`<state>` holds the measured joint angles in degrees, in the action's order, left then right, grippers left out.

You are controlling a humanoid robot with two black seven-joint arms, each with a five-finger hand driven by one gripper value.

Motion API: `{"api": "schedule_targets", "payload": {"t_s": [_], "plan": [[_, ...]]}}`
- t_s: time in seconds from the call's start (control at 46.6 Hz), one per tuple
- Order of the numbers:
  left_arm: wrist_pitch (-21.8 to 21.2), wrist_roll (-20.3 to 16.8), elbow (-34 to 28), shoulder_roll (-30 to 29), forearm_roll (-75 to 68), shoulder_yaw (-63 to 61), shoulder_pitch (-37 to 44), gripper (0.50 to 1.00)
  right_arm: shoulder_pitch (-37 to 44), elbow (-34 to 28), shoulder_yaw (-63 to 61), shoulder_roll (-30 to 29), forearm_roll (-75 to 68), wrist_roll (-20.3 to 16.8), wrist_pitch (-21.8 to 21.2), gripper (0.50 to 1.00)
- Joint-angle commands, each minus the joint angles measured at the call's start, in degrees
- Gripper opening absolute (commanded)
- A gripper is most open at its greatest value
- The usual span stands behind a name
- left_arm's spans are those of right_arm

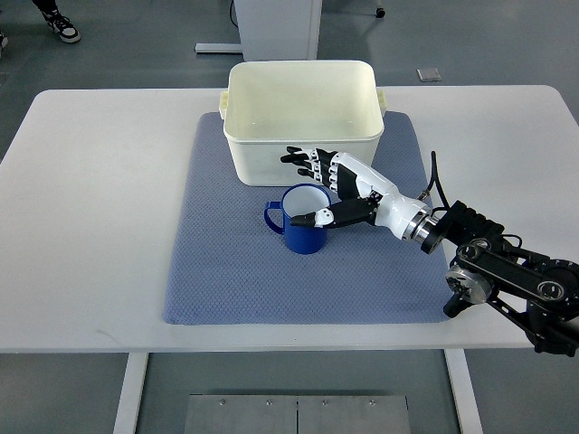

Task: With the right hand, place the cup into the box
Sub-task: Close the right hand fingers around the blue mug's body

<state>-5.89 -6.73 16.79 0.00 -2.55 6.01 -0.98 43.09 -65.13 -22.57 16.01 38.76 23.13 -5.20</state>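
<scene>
The table [109, 181] is white and broad, with bare room on either side of the mat [217, 271], a blue-grey cloth laid mid-table, likely to cushion and steady what stands on it. The box [303, 117] sits at the mat's far edge, white, open-topped and seemingly empty, its rim free all round. The cup [301, 226], blue with a white inside, stands upright on the mat just in front of the box's near wall, handle towards the mat's left side. The right hand [330, 185] reaches in over the mat from its right edge. Its fingers [303, 163] are spread wide behind the cup and the thumb lies at the near rim, so it brackets the cup without gripping it. The lift is short, but I judge the cup must clear the box's near wall.
</scene>
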Motion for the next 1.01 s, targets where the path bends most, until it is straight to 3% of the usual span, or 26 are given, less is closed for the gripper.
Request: {"api": "schedule_targets", "payload": {"t_s": [0.0,0.558,0.987], "plan": [[0.00,-0.04,0.00,0.00,0.00,0.05,0.01,1.000,-0.20,0.44,0.42,-0.19,0.00,-0.01,0.02,0.987],[0.00,0.05,0.00,0.00,0.00,-0.04,0.01,1.000,-1.34,4.49,2.62,-2.92,-0.08,-0.80,3.53,0.987],[0.00,-0.04,0.00,0.00,0.00,0.05,0.01,1.000,-1.34,5.28,2.88,-4.68,-0.79,-3.70,5.82,0.985]]}}
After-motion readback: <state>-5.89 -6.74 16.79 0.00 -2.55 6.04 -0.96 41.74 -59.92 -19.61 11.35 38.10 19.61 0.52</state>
